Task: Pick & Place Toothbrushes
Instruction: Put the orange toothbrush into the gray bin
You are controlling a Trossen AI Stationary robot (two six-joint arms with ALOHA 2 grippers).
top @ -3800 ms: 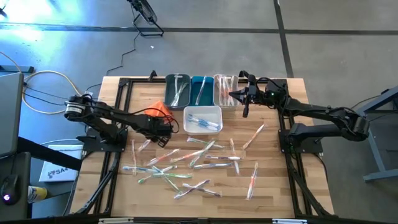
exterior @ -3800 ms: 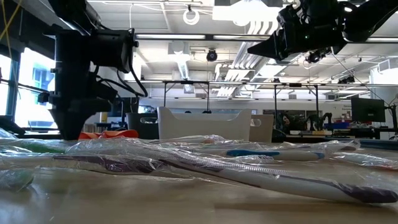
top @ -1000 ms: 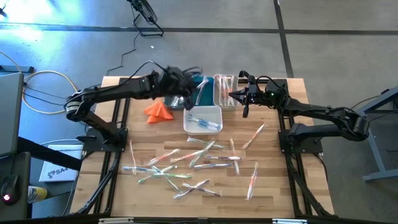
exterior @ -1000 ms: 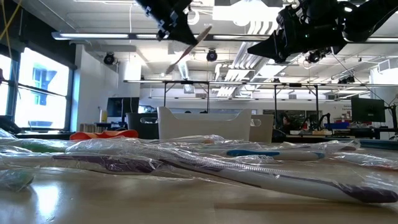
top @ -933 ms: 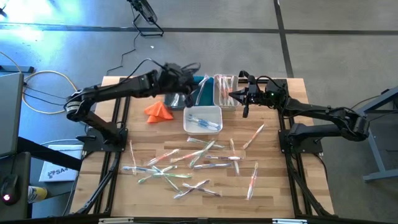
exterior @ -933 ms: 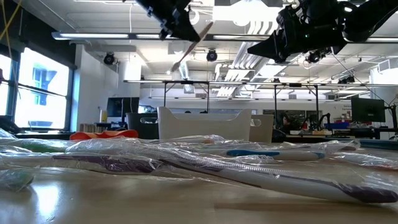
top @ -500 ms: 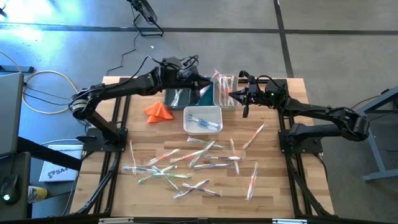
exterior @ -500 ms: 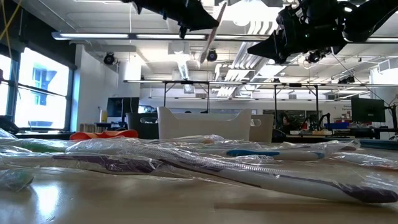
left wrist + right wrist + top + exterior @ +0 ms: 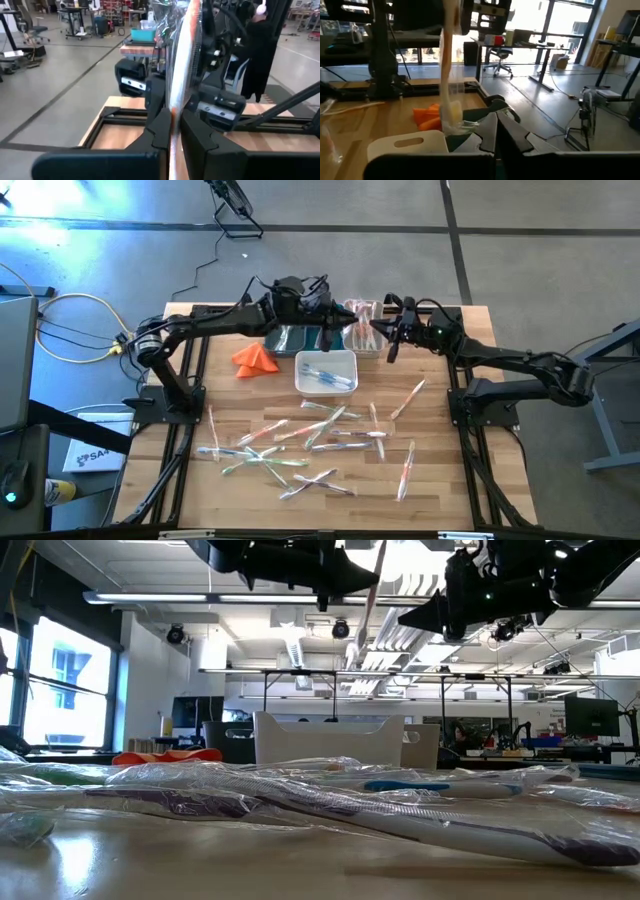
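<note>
Orange-handled toothbrush (image 9: 181, 60), clenched in the left gripper (image 9: 338, 330), has travelled to the far-edge bins (image 9: 362, 330); right gripper (image 9: 378, 332) waits clenched, empty.

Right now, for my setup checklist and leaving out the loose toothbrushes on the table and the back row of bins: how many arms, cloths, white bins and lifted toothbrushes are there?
Robot arms: 2 (left arm, right arm)
Orange cloth: 1
White bin: 1
Toothbrush lifted in the left tool: 1
Total: 5
</note>
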